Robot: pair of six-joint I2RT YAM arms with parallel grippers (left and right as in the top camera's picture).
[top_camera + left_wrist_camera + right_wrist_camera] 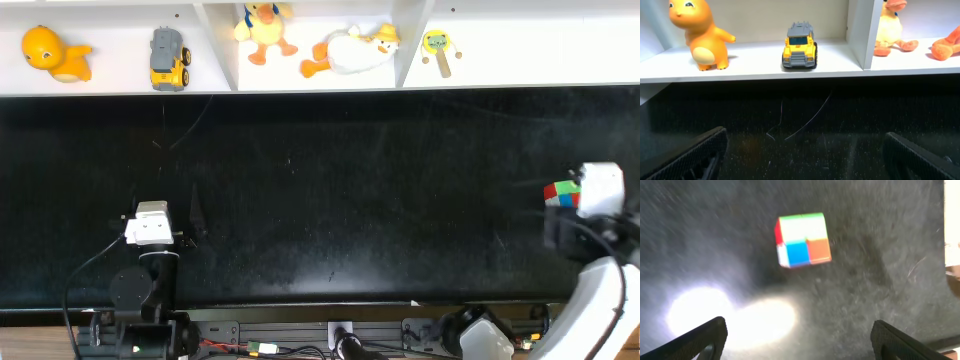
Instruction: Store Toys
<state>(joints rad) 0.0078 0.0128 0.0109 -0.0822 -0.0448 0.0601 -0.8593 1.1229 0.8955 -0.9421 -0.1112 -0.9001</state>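
Noted colour cube lying on the black bench, far right of the top frame. Found right pincer raised over bench, fingers wide apart, cube just ahead and clear of both. Found left pincer at lower left, likewise spread, facing shelf holding yellow truck.

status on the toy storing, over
Left end effector open, empty, facing shelf. Right end effector open above cube, not gripped. Cube on mat, nothing beside it.
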